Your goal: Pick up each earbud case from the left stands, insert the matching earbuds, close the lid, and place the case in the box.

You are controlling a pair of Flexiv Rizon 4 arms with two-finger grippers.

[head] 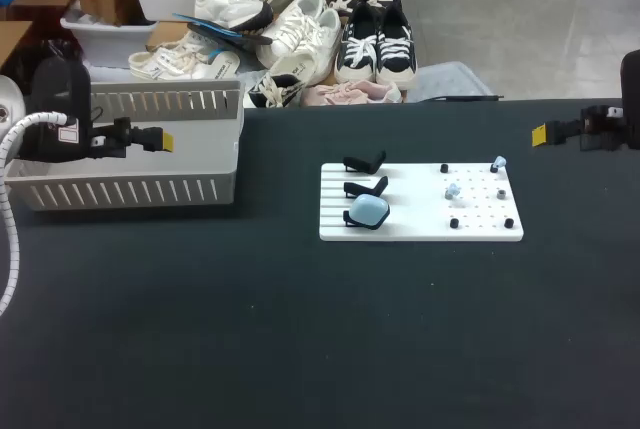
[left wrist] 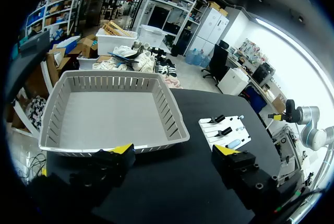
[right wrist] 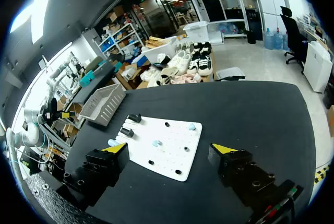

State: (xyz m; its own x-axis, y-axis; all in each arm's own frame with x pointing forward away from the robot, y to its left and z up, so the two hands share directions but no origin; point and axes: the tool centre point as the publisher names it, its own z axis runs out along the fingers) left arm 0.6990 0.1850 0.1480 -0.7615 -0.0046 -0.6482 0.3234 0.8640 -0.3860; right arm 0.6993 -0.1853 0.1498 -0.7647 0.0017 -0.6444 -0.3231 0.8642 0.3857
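A white board (head: 420,229) lies mid-table. On its left side stand three black stands; the nearest one holds a light blue earbud case (head: 369,211), and the other two (head: 364,162) are bare. Two pale blue earbuds (head: 499,162) (head: 453,190) sit on the pegs at the board's right. My left gripper (head: 165,139) hangs open over the white basket (head: 120,192). My right gripper (head: 540,134) is open near the table's far right, clear of the board. In the right wrist view its fingers (right wrist: 169,148) span the board (right wrist: 172,156), with the case (right wrist: 112,142) beside one tip.
The slatted basket (left wrist: 112,112) stands empty ahead of my left gripper (left wrist: 174,151), at the table's back left. Several black pegs (head: 508,222) stick up from the board's right half. Dark tabletop stretches in front of the board.
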